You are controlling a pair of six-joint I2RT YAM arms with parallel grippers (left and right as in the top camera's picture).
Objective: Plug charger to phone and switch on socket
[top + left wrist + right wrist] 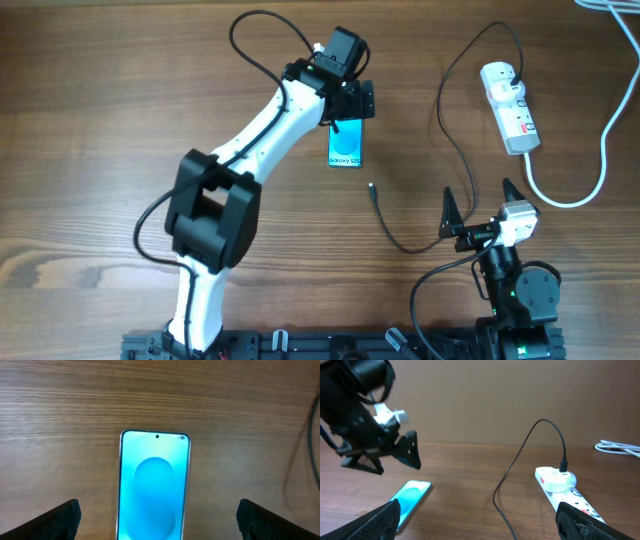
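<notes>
The phone (345, 147) lies flat on the table with its cyan screen up; it also shows in the left wrist view (154, 490) and the right wrist view (410, 499). My left gripper (349, 101) hovers over the phone's far end, open, fingers wide on either side of it (157, 520). The charger's black cable (442, 110) runs from a white adapter in the socket (510, 107) down to its connector tip (371, 186), lying loose on the table right of the phone. My right gripper (478, 208) is open and empty, below the socket, with the cable (502, 495) between its fingers' view.
The socket's thick white cord (590, 170) loops to the right edge and up off the table. The left arm (250, 150) stretches diagonally across the table's middle. The right arm's base (520, 290) sits at the front right.
</notes>
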